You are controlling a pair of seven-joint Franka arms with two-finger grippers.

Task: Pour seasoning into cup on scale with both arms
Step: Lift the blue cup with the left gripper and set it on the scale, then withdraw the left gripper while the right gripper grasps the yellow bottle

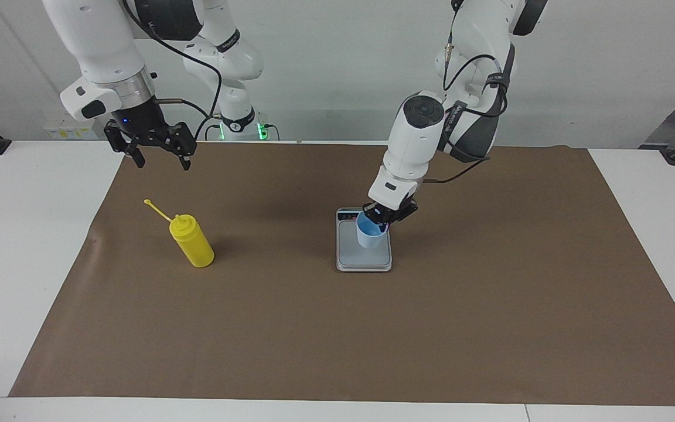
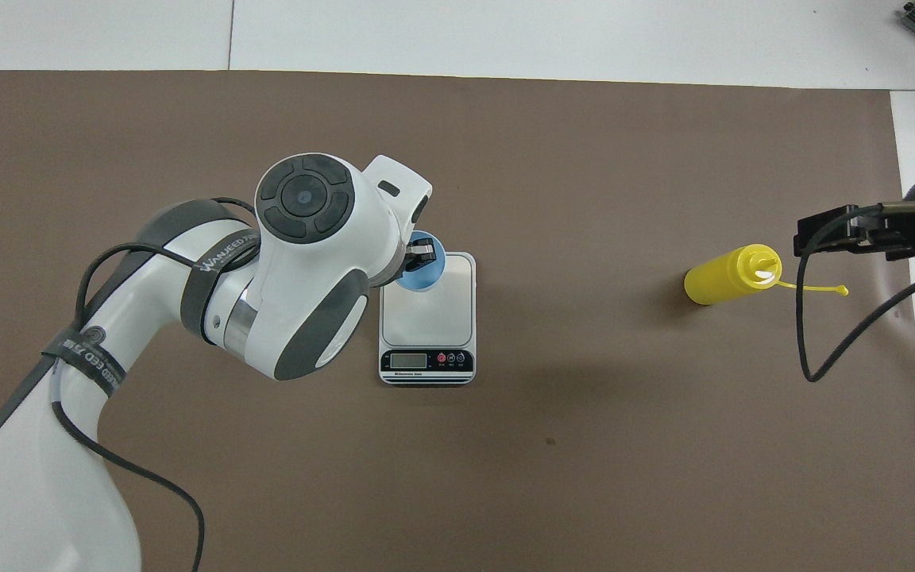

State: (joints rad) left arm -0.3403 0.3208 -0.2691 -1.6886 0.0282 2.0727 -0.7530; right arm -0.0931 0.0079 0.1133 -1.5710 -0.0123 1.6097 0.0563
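Left gripper clamps the light-blue plastic cup above the silver-grey scale; right gripper, fingers apart, hangs above the upright yellow squeeze bottle.

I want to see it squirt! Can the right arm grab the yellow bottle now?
Probably yes: the right gripper hangs open above the mat, the yellow bottle stands upright with nothing around it, and the left gripper is busy holding the cup.
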